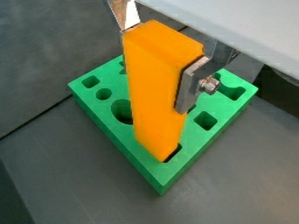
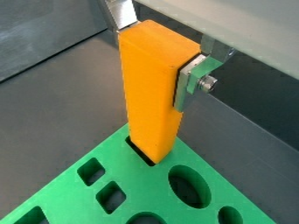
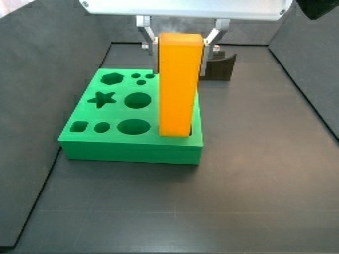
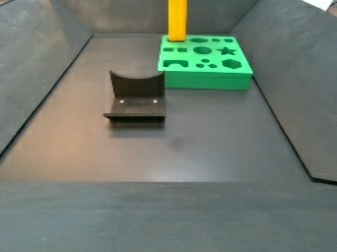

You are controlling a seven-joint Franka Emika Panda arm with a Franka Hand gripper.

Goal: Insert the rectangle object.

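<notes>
The rectangle object [image 1: 158,96] is a tall orange-yellow block, standing upright. Its lower end is over, but a little off, the rectangular slot at the edge of the green board [image 1: 176,173]. My gripper [image 1: 158,51] is shut on the block's upper part, with a silver finger [image 1: 191,85] flat against its side. The block [image 2: 152,96], the gripper [image 2: 153,54] and the board [image 2: 131,188] also show in a wrist view. In a side view the block [image 3: 179,84] rises from the board's [image 3: 126,142] right end under the gripper [image 3: 179,42]. In a side view the block [image 4: 176,18] shows at the far end; the gripper is out of frame.
The board [image 4: 204,69] has several other shaped holes: star, circles, ovals, squares. A small dark curved holder [image 4: 134,98] stands on the dark floor; it also shows behind the board in a side view [image 3: 221,67]. Sloping grey walls enclose the floor.
</notes>
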